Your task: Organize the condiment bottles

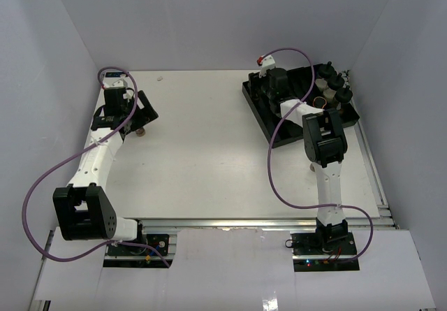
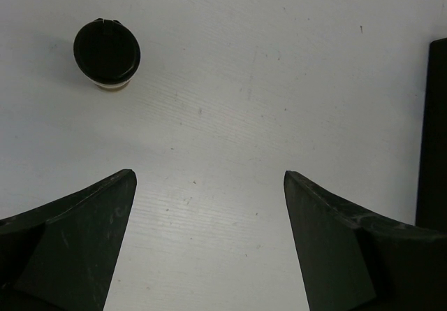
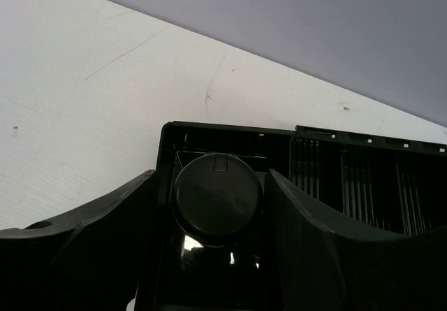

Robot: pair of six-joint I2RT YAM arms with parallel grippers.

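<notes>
The main risk is at the right end effector (image 3: 213, 185). Its two dark fingers stand very close on both sides of a small condiment jar with a round black cap (image 3: 216, 198), which sits in the corner compartment of the black slotted plastic tray (image 3: 363, 185). I cannot tell if they press the cap or stand just free of it. If the arm lifts while one finger touches the cap, the jar can be dragged up and tilt against the compartment wall. If the arm moves sideways, a finger can catch the rim and shift the whole tray, together with the other black-capped jars (image 1: 334, 87) at its far right part. The second risk is smaller: the single black-capped jar (image 2: 106, 52) stands upright on the white worktop (image 2: 279, 80), in the upper left of the left wrist view and not between the fingers, so a straight descent would miss it or knock it over. As for the pose, the right arm is stretched forward over the tray, its wrist tilted down toward that corner. The left arm reaches to the far left of the worktop, and the left end effector (image 2: 208, 178) hangs above bare surface — jaws wide, holding nothing.
</notes>
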